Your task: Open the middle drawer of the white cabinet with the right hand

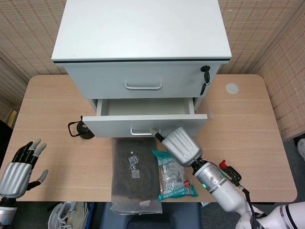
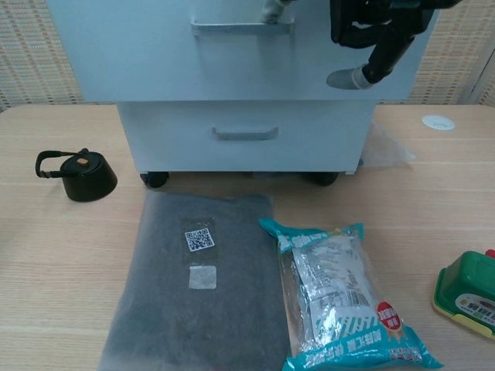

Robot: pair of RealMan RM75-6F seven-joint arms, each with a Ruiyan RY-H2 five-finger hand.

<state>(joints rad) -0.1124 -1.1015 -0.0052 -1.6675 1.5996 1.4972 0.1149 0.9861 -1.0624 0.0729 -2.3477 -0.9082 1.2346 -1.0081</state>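
White three-drawer cabinet point(image 1: 141, 28): stands at the back of the light wooden table point(image 1: 248, 129) on small dark castors. Flat white top, dark seam below it; a black key point(image 1: 205, 78) hangs from the lock at the upper right of the front.

Top drawer point(image 1: 143, 78): closed, silver bar handle.

Middle drawer point(image 1: 145, 125): pulled partway out toward the front edge of the table, its pale interior showing from above. Its front panel overhangs the bottom drawer point(image 2: 244, 143), which sits closed.

Silver handle of the middle drawer point(image 2: 241, 28): a fingertip of the right hand point(image 1: 181, 143) is hooked on it near its right end. The silver-backed hand lies just in front of the drawer face with its back upward; the remaining fingers are dark and curled, seen from the chest view at the upper right.

Left hand point(image 1: 18, 167): at the front left corner of the table, fingers spread apart, nothing in it, well apart from the cabinet.

Small black kettle-shaped pot with loop handle point(image 2: 79, 175): on the table left of the cabinet, partly under the drawer front from above.

Grey fabric in a clear plastic bag point(image 2: 197, 278): flat before the cabinet, QR label on top.

Teal-edged snack packet point(image 2: 344, 297): just beside the bag on its right, edges touching.

Green box with white label point(image 2: 468, 290) and red knob: at the right edge of the chest view.

White round disc point(image 1: 232, 88): right of the cabinet.
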